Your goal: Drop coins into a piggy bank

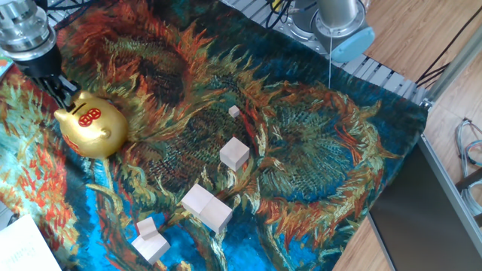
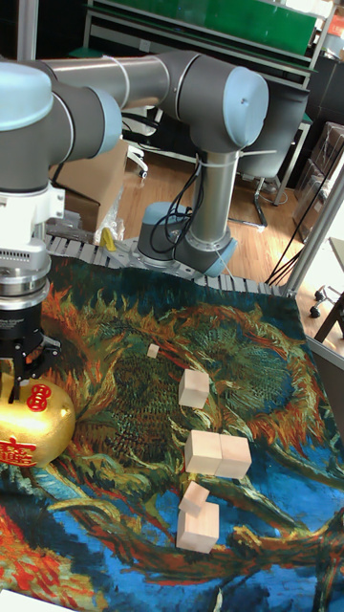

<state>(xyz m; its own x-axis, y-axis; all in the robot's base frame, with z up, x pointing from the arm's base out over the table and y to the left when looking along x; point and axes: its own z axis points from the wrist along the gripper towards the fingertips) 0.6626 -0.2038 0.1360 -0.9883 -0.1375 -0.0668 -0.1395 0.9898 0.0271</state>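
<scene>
I cannot make out any coin, and whether my gripper (image 1: 63,95) is pinched on something or spread apart I cannot tell, since its dark fingertips sit tight against the top of the piggy bank (image 1: 92,129) in the fixed view and merge with it in the tall one. The gold bank stands near the left edge of the sunflower-patterned cloth (image 1: 316,158), partly cut off by the frame in the tall view, and what lies inside it is hidden. Both views show my arm's base (image 2: 187,251) beyond the cloth, and pale wooden blocks (image 1: 234,153) scattered well apart from the bank.
</scene>
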